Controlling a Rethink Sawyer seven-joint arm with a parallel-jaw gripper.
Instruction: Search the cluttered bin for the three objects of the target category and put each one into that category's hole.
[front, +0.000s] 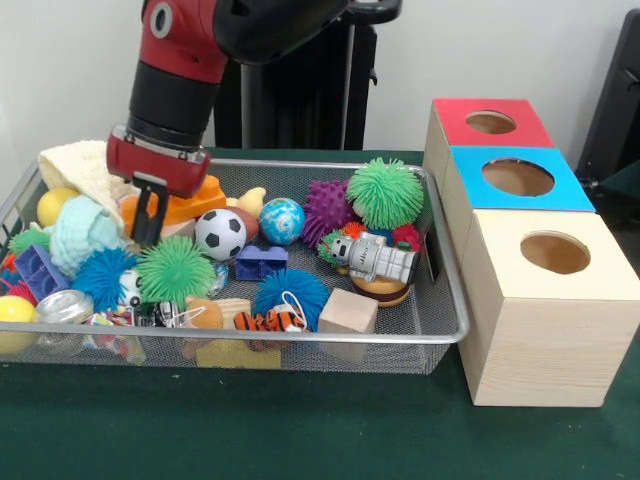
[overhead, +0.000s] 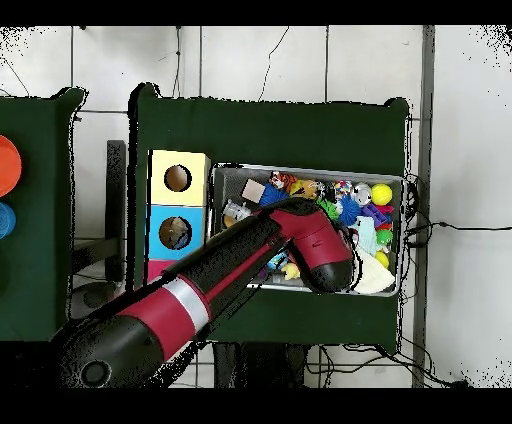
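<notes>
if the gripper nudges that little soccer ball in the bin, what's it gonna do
The soccer ball is round and smooth, so it would probably roll, though the toys packed around it in the wire bin should stop it quickly. It looks small, so likely light.

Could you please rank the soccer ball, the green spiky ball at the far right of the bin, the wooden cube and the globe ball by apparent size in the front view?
1. Green spiky ball
2. Soccer ball and wooden cube: these look alike, and the cube sits nearer the camera, so I would not separate them.
3. Globe ball
</notes>
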